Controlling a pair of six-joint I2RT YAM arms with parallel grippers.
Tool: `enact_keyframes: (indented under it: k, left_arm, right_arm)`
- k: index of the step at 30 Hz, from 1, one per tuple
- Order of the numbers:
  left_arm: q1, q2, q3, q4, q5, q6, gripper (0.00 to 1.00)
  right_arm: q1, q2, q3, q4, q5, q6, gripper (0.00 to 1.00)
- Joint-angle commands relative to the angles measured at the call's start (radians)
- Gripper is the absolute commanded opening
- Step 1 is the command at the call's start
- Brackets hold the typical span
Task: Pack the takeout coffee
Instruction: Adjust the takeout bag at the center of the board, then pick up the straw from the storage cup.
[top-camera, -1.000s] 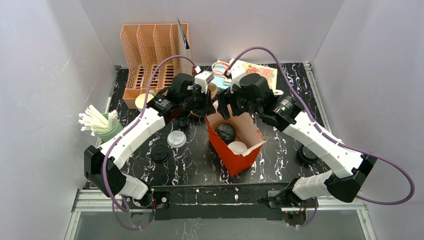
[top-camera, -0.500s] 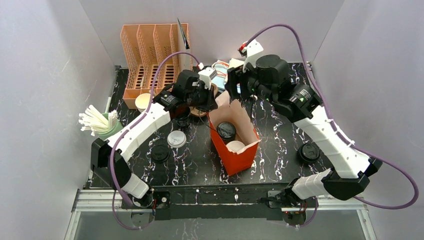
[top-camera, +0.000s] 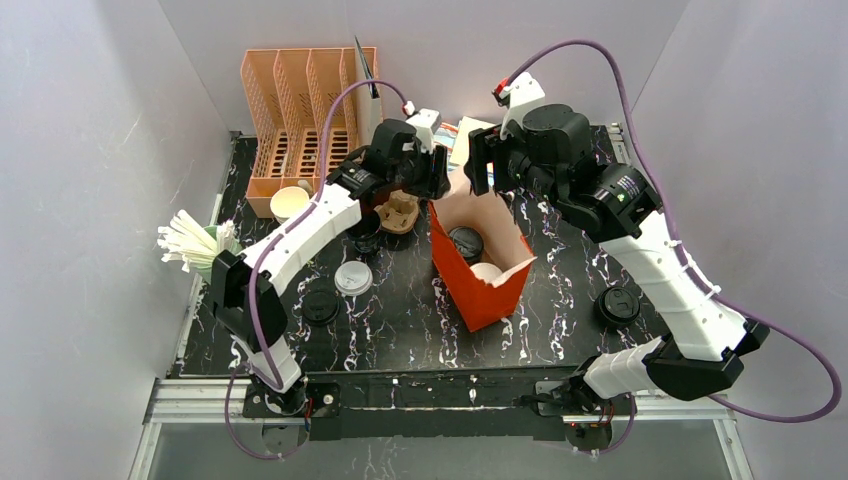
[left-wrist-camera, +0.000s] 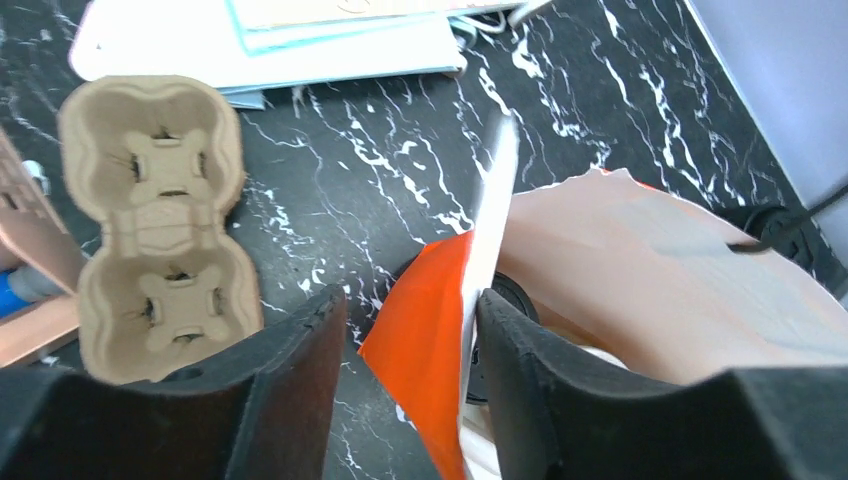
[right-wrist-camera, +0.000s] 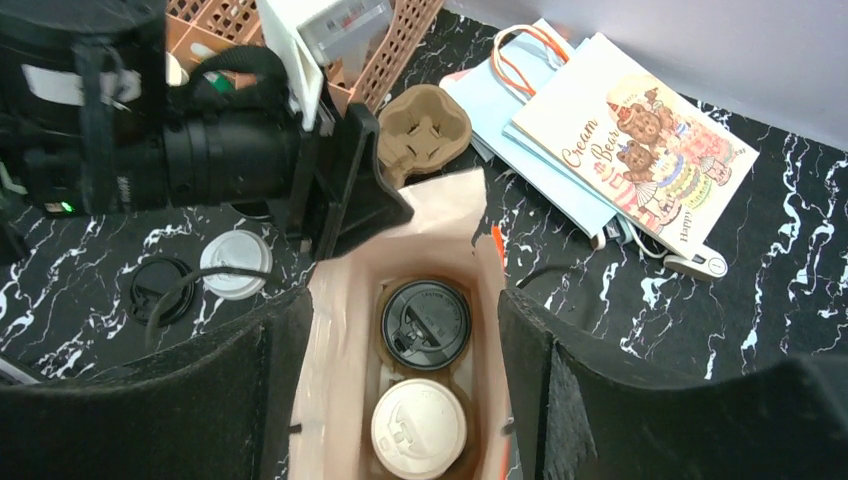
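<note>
Bag (top-camera: 478, 300) upright, mouth gaping. Inside I see two coffees side by side: white-lidded cup (right-wrist-camera: 418, 428) nearer, black-lidded cup (right-wrist-camera: 425, 322) behind it. The paper walls are visible, orange outside and pale pinkish-white inside. Left gripper (left-wrist-camera: 410, 300) straddles the bag's far rim, fingers apart, not pinching. Right gripper (right-wrist-camera: 400, 300) hangs above both cups, spread wide, empty.

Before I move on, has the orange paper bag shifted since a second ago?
Yes. The orange bag has slid a little to the right and toward the table's far edge, widening its gap from the white lid left of it, which stayed put.
</note>
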Motion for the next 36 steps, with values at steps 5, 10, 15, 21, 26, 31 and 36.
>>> enact_keyframes:
  k: [5,10,15,21,26,31,36]
  left_arm:
    - [-0.004,-0.174,0.110,-0.161,-0.356,-0.074,0.66]
    - [0.002,-0.260,0.170,-0.405,-0.752,-0.188,0.74]
    - [0.187,-0.255,0.216,-0.683,-0.885,-0.285,0.76]
    - [0.422,-0.118,0.301,-0.824,-0.857,-0.359,0.93]
    - [0.561,-0.029,0.357,-0.913,-0.980,-0.478,0.91]
    - [0.656,0.006,0.334,-0.835,-1.093,-0.455,0.64]
    - [0.738,-0.002,0.285,-0.749,-1.156,-0.446,0.54]
  right_arm:
    - [-0.003,-0.013,0.051,-0.017,0.001,0.003,0.79]
    - [-0.003,-0.020,0.031,0.006,-0.036,0.020,0.79]
    - [-0.003,0.000,0.045,-0.018,-0.093,-0.001,0.78]
    - [-0.003,0.037,0.069,-0.065,-0.182,0.027,0.77]
    - [-0.004,0.080,0.100,-0.120,-0.193,0.035,0.74]
    - [-0.003,0.165,0.197,-0.193,-0.251,0.062,0.73]
    - [-0.002,0.230,0.282,-0.285,-0.303,0.085,0.72]
